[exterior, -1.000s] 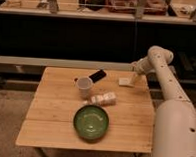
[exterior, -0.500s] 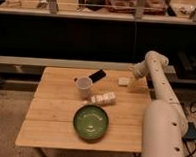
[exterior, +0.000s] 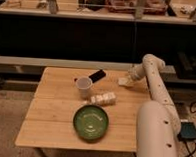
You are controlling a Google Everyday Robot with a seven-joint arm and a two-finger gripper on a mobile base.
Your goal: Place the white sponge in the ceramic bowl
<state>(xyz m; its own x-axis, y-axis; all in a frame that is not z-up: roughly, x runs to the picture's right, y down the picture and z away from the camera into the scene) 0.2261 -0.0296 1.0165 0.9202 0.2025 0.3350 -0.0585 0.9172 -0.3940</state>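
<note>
Gripper (exterior: 130,77) at the white sponge (exterior: 123,82), far right part of the desk (exterior: 53,130); whether it is closed on the sponge cannot be told.

Risk: an insecure hold on so soft a block could let it drop short of the ceramic bowl (exterior: 91,122), which is well apart at the near middle. The whitish segmented bar (exterior: 103,99) lies between and could be clipped by a low carry. The sponge lies flat, and its long axis appears to run roughly left-right, though this is uncertain.
</note>
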